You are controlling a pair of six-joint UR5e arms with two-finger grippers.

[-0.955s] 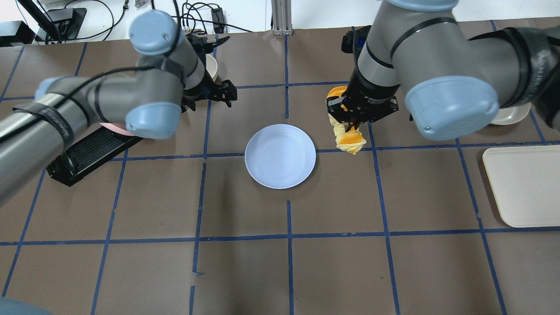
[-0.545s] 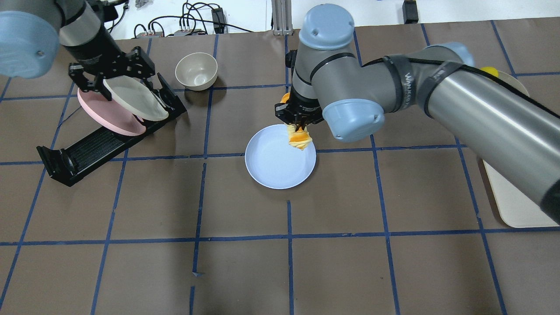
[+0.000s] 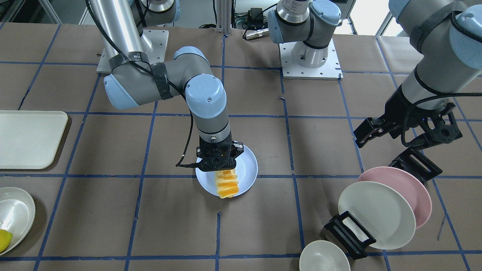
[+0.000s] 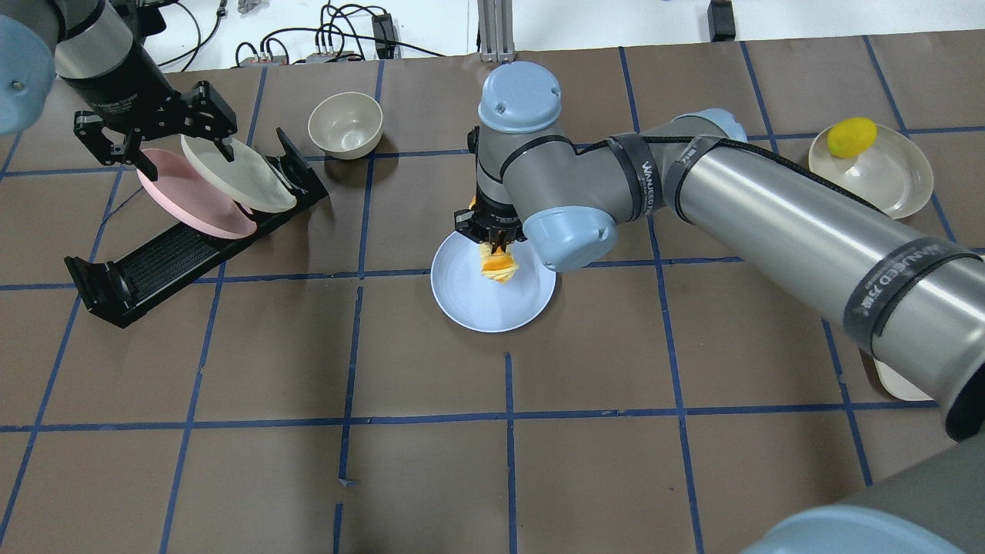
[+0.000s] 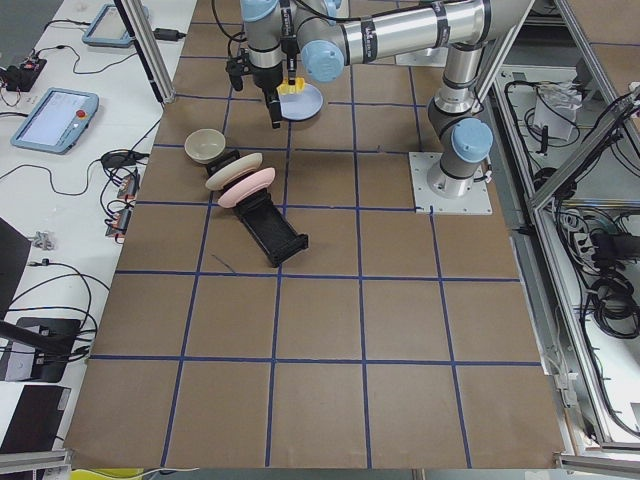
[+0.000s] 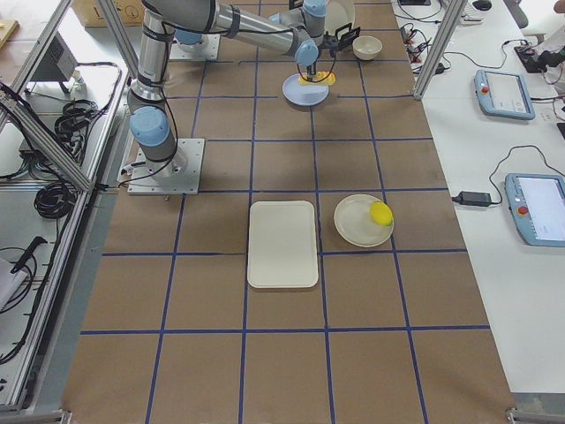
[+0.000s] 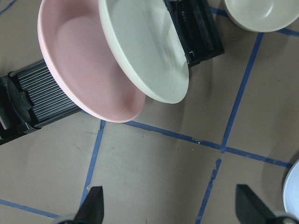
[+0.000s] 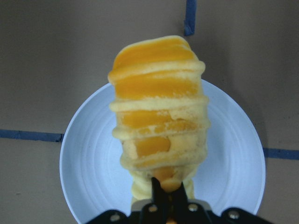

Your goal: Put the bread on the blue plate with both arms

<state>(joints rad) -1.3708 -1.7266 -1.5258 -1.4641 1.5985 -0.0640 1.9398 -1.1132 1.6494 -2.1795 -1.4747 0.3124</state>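
Bread hung end-down from the right gripper, which was clamped tight on its upper end. It sat over the blue plate, a little toward 12 o'clock of the plate's middle in the overhead view. A second earlier it had been off the plate at about 2 o'clock, and half a second earlier just over the rim there. The carry therefore looked nearly finished, with lowering and letting go left to do.

The left gripper had swung off to 10 o'clock, well apart from the plate. It hovered wide open and empty above the pink plate and the white plate, which leaned in a black rack on the worktop.

The overhead view hid most of the loaf under the right arm. The right wrist view showed all its ridges and the plate squarely behind it. No view settled whether the loaf's lower end touched the plate; I judged it just clear. The left wrist view showed that gripper's fingertips spread with nothing between them.
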